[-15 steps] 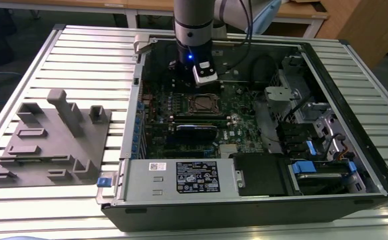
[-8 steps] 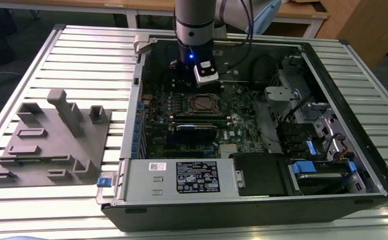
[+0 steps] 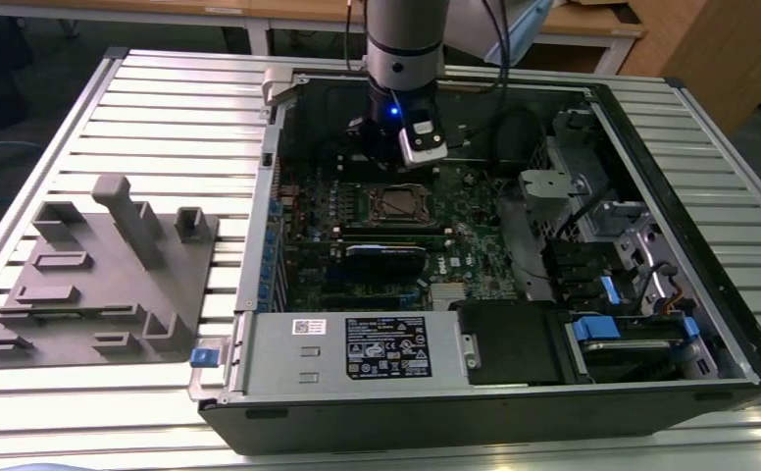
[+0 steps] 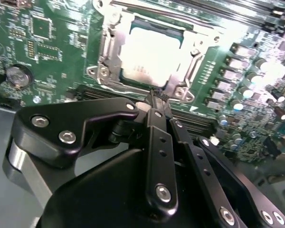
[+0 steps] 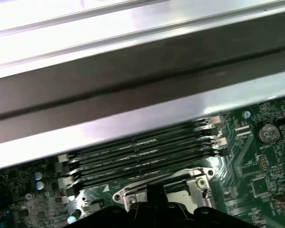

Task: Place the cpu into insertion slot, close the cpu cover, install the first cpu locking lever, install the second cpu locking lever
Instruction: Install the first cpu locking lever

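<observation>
In the exterior view we see an open computer case [image 3: 694,294] lying on a slatted metal desk [image 3: 158,108]. The arm [image 3: 404,39] comes down from above into the case, and its gripper [image 3: 404,162] hangs just over the green board [image 3: 473,245], a little beyond the insertion slot [image 3: 395,204]. On the exterior view's left a grey plastic holder [image 3: 99,280] rests on the desk, well apart from the case.

In the second wrist view we look along the black gripper [image 4: 156,97]. Its fingers [image 4: 157,111] are pressed together and pinch nothing; the tips sit near the edge of the insertion slot [image 4: 107,42]. The cpu [image 4: 149,57] lies flat inside the slot, its silver top showing. The cpu cover [image 4: 192,64] frames the chip and seems to lie down over it. A round coin battery [image 4: 16,76] sits on the board beside.

In the first wrist view we see the long memory slots [image 5: 142,154] between the case wall [image 5: 133,71] and the metal frame of the insertion slot [image 5: 199,183].
</observation>
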Controlling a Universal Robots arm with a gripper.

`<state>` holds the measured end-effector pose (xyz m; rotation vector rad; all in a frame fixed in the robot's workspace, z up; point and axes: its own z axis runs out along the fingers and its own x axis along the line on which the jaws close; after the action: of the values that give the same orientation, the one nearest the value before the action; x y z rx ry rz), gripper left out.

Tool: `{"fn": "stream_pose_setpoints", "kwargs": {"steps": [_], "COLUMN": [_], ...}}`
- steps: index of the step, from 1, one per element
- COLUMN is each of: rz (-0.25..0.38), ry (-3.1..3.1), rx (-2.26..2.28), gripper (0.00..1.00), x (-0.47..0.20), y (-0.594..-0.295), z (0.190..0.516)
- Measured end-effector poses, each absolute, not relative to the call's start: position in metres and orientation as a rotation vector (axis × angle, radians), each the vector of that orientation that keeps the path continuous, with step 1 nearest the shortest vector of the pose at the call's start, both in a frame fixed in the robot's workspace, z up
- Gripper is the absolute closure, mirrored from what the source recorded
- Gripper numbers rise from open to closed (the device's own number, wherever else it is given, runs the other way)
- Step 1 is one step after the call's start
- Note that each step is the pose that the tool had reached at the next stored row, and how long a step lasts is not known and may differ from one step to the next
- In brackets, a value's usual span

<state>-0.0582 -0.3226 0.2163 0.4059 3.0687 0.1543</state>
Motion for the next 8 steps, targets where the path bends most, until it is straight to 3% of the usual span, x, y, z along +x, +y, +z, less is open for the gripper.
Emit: {"fn": "stream_pose_setpoints", "kwargs": {"steps": [8], "rz": [0.149], "ry": [3.094], "rx": [0.411], "gripper": [0.89], "x": [-0.0508], "y": [-0.3317], "z": [0.2163]}}
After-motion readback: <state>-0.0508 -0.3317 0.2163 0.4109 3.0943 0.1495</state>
